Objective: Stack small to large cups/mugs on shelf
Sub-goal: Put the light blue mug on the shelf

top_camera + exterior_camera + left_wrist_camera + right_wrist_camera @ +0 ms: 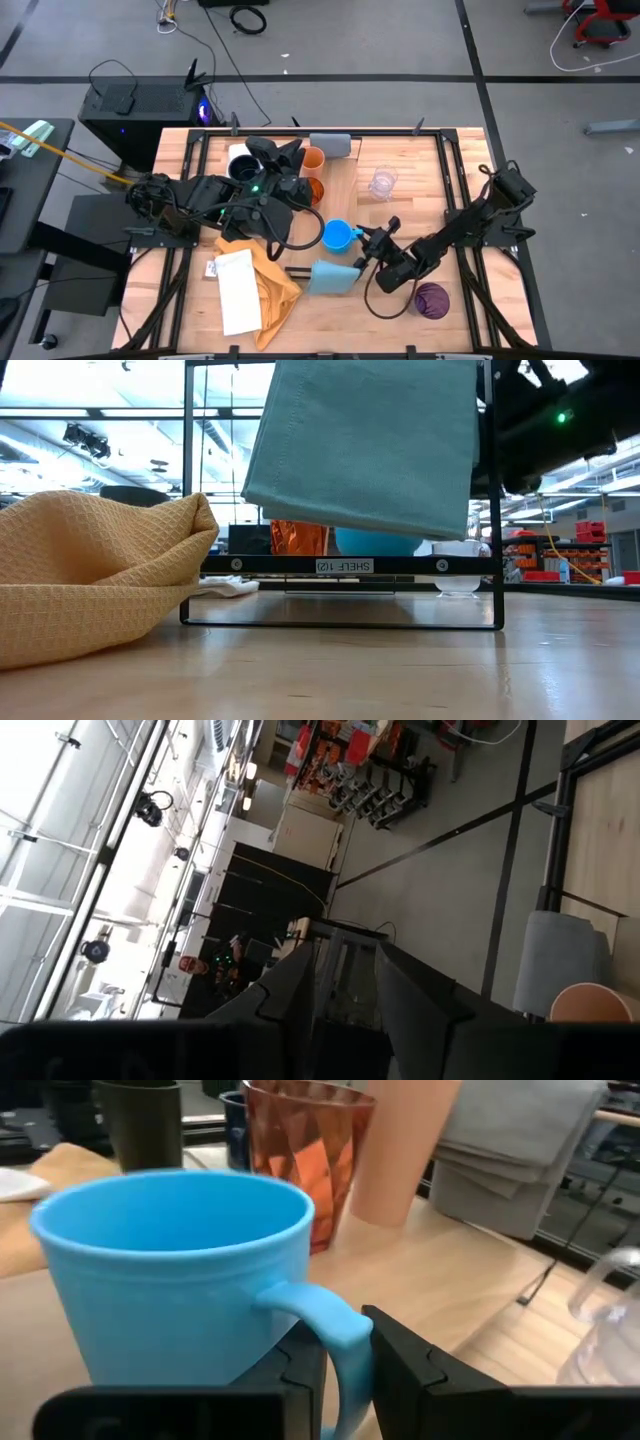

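Right wrist view: right gripper [345, 1370] has both dark fingers clamped on the handle of the bright blue mug [180, 1270], mug upright, sitting on the shelf [450, 1315]. Just behind it the amber translucent cup [305, 1155], then the orange cup [400, 1150], then the grey cloth [520, 1145] at the plank's far end; clear glass [610, 1315] off to one side on the slatted tabletop. High view confirms: right gripper [362, 243] beside blue mug [337, 236] approx. mid-plank, light blue cloth [331, 277] at the near end, amber cup [312, 190] and orange cup [313, 160] in a row toward the grey cloth [331, 145]. Clear glass [382, 183] stands apart on the table, right of plank. Purple translucent cup [432, 299] near the right arm's elbow, well away from shelf. Left gripper [285, 152] hovers over the black cup/navy mug area at the table's far left; fingers part-spread in left wrist view [345, 985], nothing seen between them. Yellow cloth [265, 280] and white paper [238, 290] lie at front left.
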`<action>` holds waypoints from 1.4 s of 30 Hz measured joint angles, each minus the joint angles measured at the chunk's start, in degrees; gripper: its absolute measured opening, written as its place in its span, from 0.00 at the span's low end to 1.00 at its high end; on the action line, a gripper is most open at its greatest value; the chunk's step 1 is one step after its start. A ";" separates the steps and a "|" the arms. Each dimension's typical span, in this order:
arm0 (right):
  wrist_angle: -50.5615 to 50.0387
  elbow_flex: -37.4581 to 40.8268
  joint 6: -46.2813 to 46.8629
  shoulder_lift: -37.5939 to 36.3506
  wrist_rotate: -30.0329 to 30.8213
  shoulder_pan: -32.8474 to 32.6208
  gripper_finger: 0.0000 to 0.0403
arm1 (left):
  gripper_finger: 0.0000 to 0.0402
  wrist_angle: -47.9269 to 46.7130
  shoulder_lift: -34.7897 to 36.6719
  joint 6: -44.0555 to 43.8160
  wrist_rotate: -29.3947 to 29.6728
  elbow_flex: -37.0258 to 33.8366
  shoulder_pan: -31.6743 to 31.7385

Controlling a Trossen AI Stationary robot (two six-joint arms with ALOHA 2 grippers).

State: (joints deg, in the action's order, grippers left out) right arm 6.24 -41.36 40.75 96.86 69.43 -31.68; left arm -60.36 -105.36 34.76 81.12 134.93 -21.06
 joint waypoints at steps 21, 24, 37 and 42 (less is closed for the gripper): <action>-4.95 0.00 -0.51 -1.23 -13.14 2.23 0.28 | 0.27 -0.32 0.00 -0.15 -0.08 0.00 0.00; -5.02 0.02 -1.17 -2.09 -14.10 2.27 0.29 | 0.28 -2.23 0.00 -1.93 -0.20 0.00 0.00; -6.28 0.02 -6.46 -5.63 -20.10 2.25 0.35 | 0.27 -6.33 0.00 -5.16 -0.35 0.00 -0.07; -8.49 0.02 -8.90 -9.29 -22.15 2.27 0.35 | 0.27 -6.34 0.00 -5.05 -0.35 0.00 -0.07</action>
State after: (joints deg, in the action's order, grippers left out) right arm -2.25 -41.34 31.85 87.57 47.28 -29.41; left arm -66.70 -105.36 29.71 80.77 134.93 -21.12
